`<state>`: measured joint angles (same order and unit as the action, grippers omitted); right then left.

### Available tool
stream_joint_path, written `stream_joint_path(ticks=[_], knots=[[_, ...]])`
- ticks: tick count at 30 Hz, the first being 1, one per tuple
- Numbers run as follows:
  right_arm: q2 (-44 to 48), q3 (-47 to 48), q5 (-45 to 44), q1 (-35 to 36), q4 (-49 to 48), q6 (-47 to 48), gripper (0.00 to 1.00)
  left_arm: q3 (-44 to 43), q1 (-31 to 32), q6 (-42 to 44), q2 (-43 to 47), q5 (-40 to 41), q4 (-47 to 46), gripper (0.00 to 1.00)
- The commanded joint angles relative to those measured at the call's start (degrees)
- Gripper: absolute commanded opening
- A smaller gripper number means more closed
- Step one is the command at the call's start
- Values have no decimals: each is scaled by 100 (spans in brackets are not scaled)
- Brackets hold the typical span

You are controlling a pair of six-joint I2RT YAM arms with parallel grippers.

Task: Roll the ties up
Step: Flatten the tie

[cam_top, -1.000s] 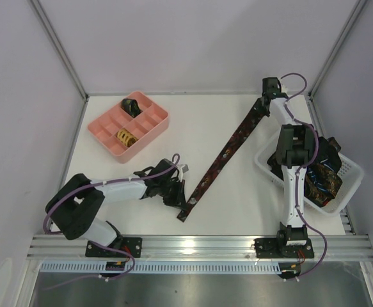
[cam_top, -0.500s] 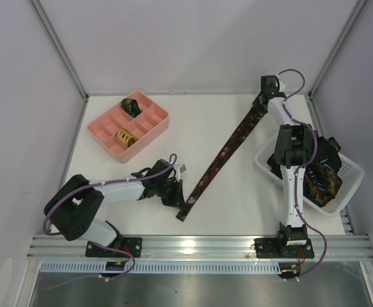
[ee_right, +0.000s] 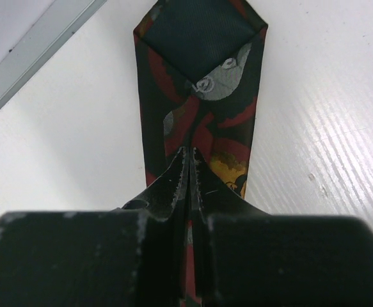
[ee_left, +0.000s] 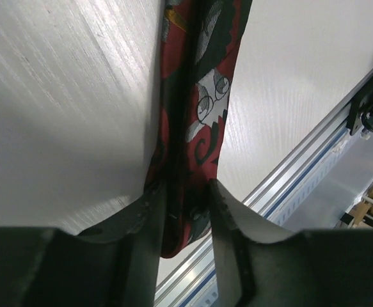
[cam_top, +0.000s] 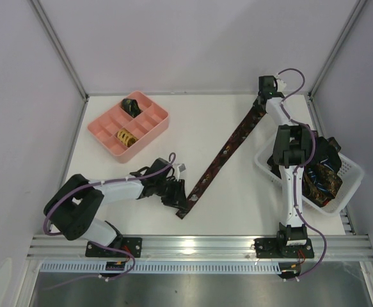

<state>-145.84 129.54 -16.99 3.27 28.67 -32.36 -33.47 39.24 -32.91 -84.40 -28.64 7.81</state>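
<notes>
A single tie was laid out straight and slantwise across the white desk, running from the near middle up towards the far right corner. Its near end was flanked by the left pincer, which was lowered to the desk surface. In the left wrist view the left pincer was seen released: the fingers were parted, with the red and dark patterned tie lying between them and its tip showing just past them, towards the metal rail at the desk's edge.

The far end was clenched in the right pincer. In the right wrist view the right pincer was seen closed tight on the fabric, and beyond it the pointed end of the tie was spread flat on the desk, its dark lining turned up.

A pink compartment tray was placed at the far left. Two rolled ties were held in separate compartments of it – a dark rolled tie at the far end and a yellow rolled tie nearer. At the right edge, behind the right arm, a heap of ties was held in a white mesh basket.
</notes>
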Motion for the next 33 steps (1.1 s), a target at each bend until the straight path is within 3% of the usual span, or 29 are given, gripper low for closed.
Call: stream_joint_path(ticks=[1, 2, 8, 10, 13, 17, 30, 33], knots=[[-41, 204, -322, -10, -239, 37, 2, 8, -92, 293, 64, 236, 273, 43], [-50, 204, -287, -19, -247, 54, 4, -36, -101, 337, 125, 289, 352, 49], [-120, 247, -138, -63, -291, 54, 13, -414, -443, 750, 222, 430, 932, 61], [-146, 353, -76, -72, -230, 80, 20, -449, -566, 803, 284, 334, 968, 74], [-164, 380, 47, -98, -221, 133, 32, -432, -655, 821, 354, 97, 924, 84], [-103, 406, 152, -107, -72, 151, 43, -450, -681, 900, 380, 8, 977, 88], [1347, -15, 196, 156, 1062, 221, 48, -107, -690, 609, 1417, 1036, 950, 96], [1795, -234, 328, 314, 1404, 230, 48, -299, -690, 724, 1689, 1509, 1230, 88]])
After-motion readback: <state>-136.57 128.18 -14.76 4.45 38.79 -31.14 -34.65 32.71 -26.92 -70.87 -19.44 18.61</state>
